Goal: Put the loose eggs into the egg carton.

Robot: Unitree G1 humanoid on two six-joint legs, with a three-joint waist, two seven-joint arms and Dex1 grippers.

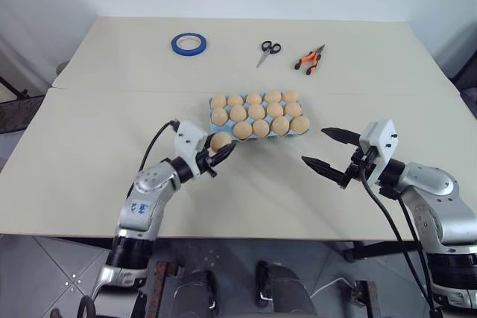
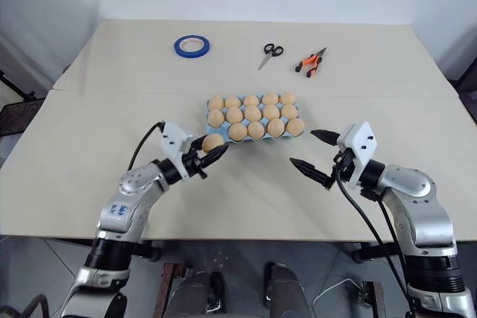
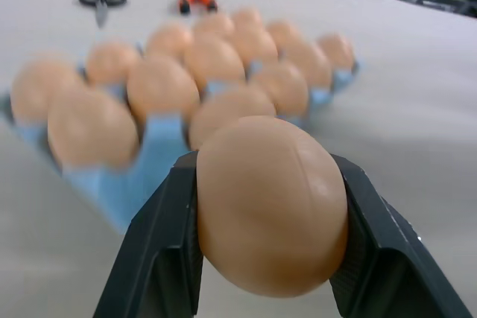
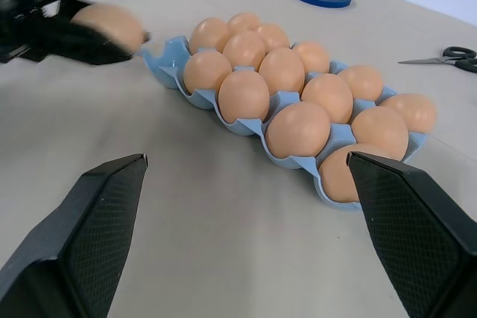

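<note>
Right now the left gripper [image 1: 220, 152] is pinching one egg [image 1: 220, 141] between its two black fingers, held just beside the near left corner of the egg carton [image 1: 211, 102]. In the left wrist view the pads sit on opposite sides of the egg's widest part, which looks like the right place to hold it. The shell is smooth, rounded and probably slippery, light but brittle, so I'd judge a gentle squeeze across the middle is safest; gripping near a tip would likely let it squirt out.

The carton sits mid-table, light blue, with fourteen eggs seated in three rows. The one empty cup looks to be the near left corner [image 4: 165, 53], right by the held egg. The carton is likely light moulded stuff and could slide if bumped, so the egg wants lowering straight into the cup, not pushed in sideways.

The right gripper [image 1: 326, 150] is spread wide, holding nothing, above the table just off the carton's right end.

Blue tape roll [image 1: 189, 43], scissors [image 1: 267, 51] and orange pliers [image 1: 309, 59] lie at the far side, well apart from the carton.
</note>
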